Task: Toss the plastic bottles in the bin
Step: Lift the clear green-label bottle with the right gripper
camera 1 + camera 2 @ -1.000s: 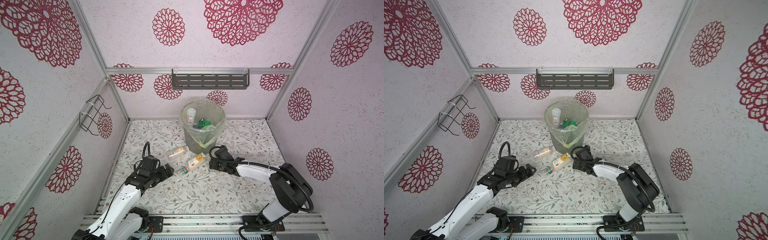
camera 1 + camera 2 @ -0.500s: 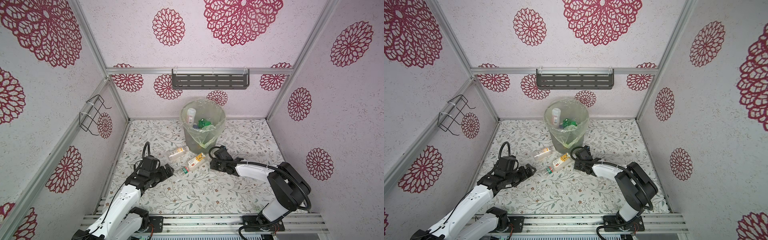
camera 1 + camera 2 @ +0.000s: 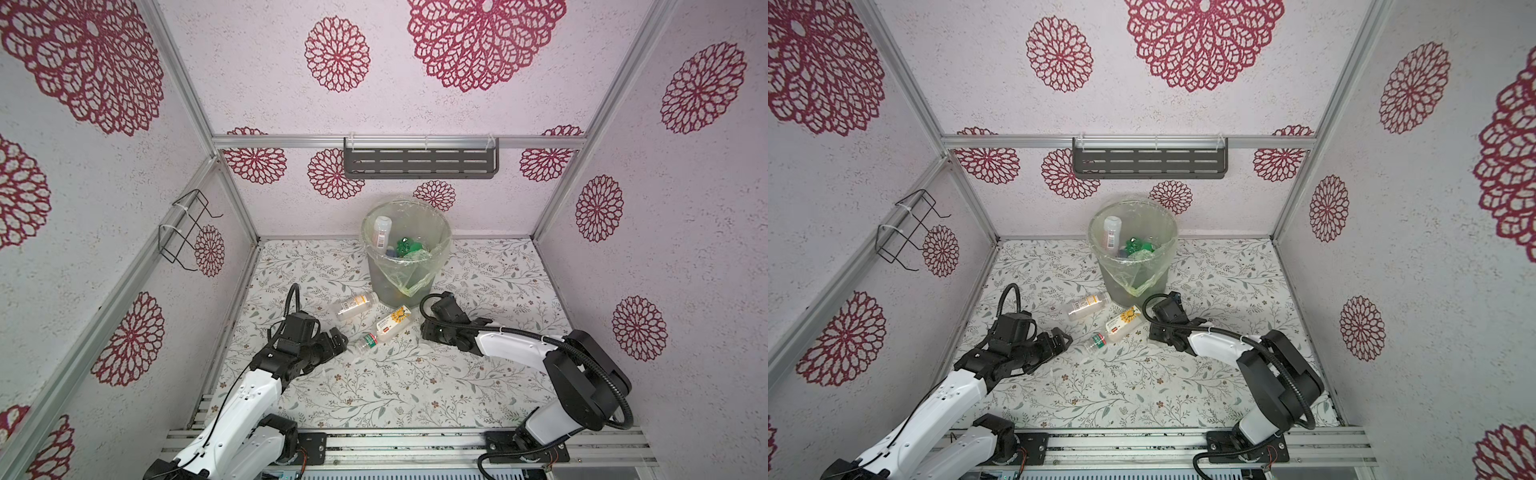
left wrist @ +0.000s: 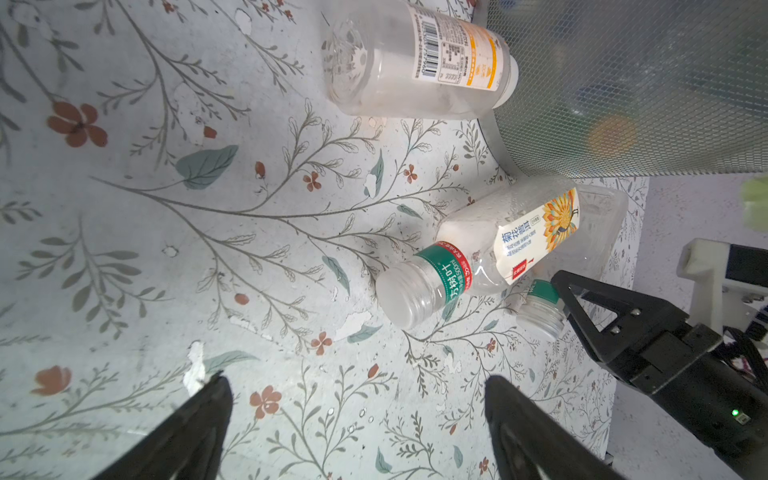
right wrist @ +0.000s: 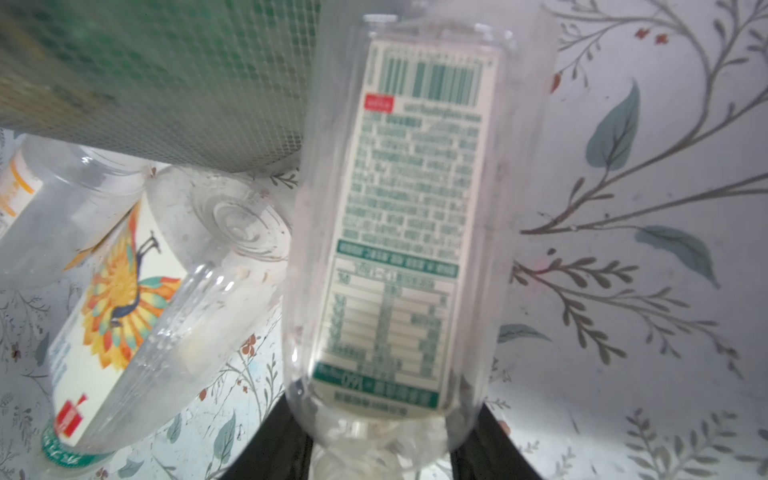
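Note:
The bin (image 3: pixel 384 282) (image 3: pixel 1115 286) stands at the back middle of the floral floor, holding a white-labelled bottle (image 3: pixel 381 230) and a green one (image 3: pixel 405 247). In front of it lie two plastic bottles: an orange-labelled one (image 3: pixel 356 305) (image 4: pixel 419 62) and a peacock-labelled one (image 3: pixel 390 325) (image 4: pixel 498 245). My right gripper (image 3: pixel 424 329) (image 5: pixel 384 415) is shut on the neck end of a third clear bottle (image 5: pixel 415 208) with a green-printed label, lying beside the peacock bottle; the top views hide it. My left gripper (image 3: pixel 338 336) (image 4: pixel 356 380) stands open, empty, just short of the peacock bottle's mouth.
The bin's mesh wall (image 4: pixel 623 83) is close behind the floor bottles. A dark slotted shelf (image 3: pixel 419 162) hangs on the back wall and a wire rack (image 3: pixel 187 232) on the left wall. Walls close in three sides; a metal rail (image 3: pixel 415 440) runs along the front.
My right gripper's jaws have narrowed onto the clear bottle and the arm has edged slightly right. The left arm has not moved.

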### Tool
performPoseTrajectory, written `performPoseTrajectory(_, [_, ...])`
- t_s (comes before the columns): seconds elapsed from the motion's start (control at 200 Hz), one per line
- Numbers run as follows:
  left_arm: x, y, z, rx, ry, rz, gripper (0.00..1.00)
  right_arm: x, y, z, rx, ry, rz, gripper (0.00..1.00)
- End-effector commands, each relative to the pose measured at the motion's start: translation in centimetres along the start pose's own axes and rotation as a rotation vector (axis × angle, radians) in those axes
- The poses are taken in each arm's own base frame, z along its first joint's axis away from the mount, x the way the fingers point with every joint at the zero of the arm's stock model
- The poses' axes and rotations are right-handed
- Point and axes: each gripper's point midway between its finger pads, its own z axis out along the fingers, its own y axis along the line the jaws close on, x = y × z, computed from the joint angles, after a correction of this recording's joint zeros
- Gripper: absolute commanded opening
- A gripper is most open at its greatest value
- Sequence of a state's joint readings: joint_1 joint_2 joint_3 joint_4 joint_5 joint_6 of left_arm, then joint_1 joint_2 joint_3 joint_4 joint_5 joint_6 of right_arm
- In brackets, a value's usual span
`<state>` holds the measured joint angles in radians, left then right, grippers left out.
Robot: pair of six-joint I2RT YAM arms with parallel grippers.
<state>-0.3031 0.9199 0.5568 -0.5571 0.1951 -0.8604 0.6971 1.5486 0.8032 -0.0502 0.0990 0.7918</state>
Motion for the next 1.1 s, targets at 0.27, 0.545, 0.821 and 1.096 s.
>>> performPoseTrajectory(0.27, [-0.8, -1.0, -0.4, 0.025, -0.029, 0.013, 0.97, -2.0, 1.3, -3.6, -0.080, -0.097, -0.038, 0.43])
performPoseTrajectory(0.545, [-0.8, -1.2, -0.4, 0.034, -0.024, 0.005, 0.97, -2.3, 1.0, -5.1, -0.114, -0.129, -0.025, 0.43])
performPoseTrajectory(0.821, [-0.9, -1.4, -0.3, 0.037, -0.025, 0.003, 0.97, -3.5, 1.3, -7.4, -0.176, -0.180, 0.000, 0.43])
performPoseTrajectory(1.096, [-0.8, -1.4, -0.2, 0.042, -0.020, 0.001, 0.97, -4.8, 2.1, -9.5, -0.236, -0.222, 0.011, 0.43])
